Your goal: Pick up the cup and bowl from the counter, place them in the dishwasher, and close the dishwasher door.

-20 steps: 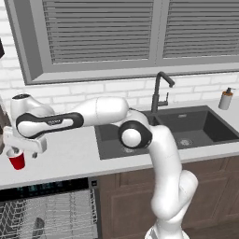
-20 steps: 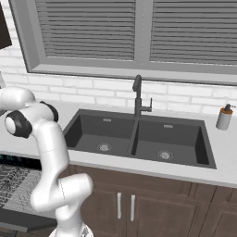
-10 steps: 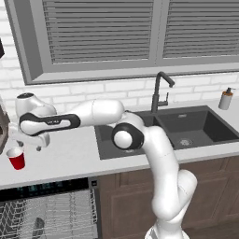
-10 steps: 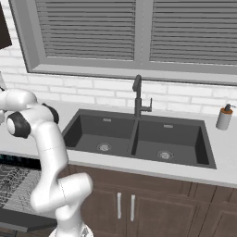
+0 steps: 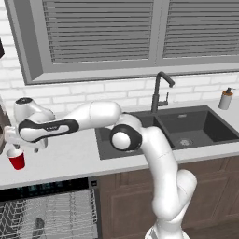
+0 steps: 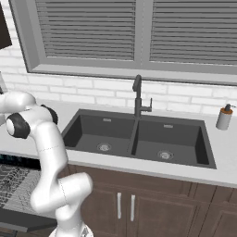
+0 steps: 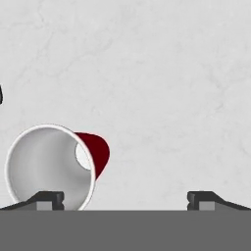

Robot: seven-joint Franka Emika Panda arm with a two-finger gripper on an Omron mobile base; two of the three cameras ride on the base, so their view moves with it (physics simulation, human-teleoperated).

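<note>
One red tapered plastic cup (image 5: 17,159) stands upright at the left edge of the left base frame, on the smooth, pale, faintly veined counter (image 5: 70,156), directly under the white arm's hand. In the hand frame its round white mouth and glossy white inside sit at lower left, the left fingertip (image 7: 46,198) overlapping the rim. The pincer (image 7: 125,200) is spread wide, holding nothing. Grey-white wire racks of the open dishwasher (image 5: 46,214) fill the lower left. The dark double sink (image 6: 136,139) lies mid-frame.
</note>
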